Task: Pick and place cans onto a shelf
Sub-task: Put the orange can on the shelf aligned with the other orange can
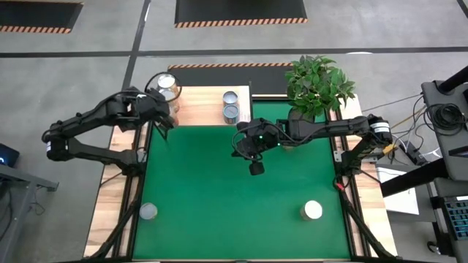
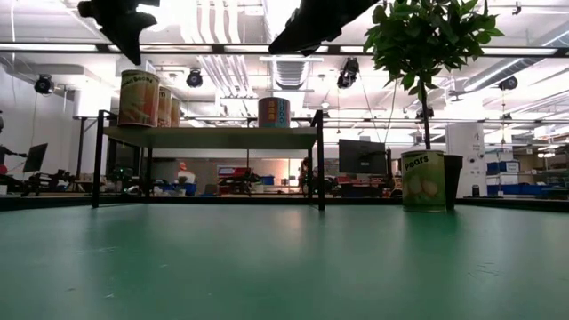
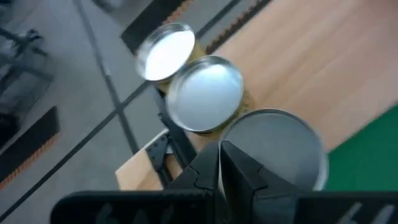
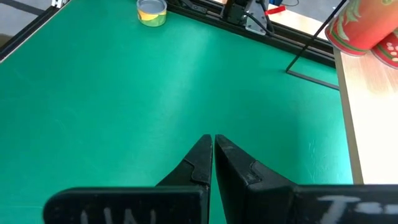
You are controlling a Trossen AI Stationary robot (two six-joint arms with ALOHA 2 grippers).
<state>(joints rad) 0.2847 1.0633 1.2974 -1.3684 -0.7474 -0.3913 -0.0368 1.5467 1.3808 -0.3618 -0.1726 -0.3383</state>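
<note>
Both tools pressed together, left tool (image 1: pixel 162 120) beside the shelf (image 1: pixel 201 109), potted plant (image 1: pixel 318 84) behind right tool (image 1: pixel 256 166).

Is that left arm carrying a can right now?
No. The left gripper hangs above the cans on the shelf, jaws shut on nothing.

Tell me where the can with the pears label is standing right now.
In the low view the pears can stands on the green mat at right, in front of the dark plant pot, not on the shelf.
</note>
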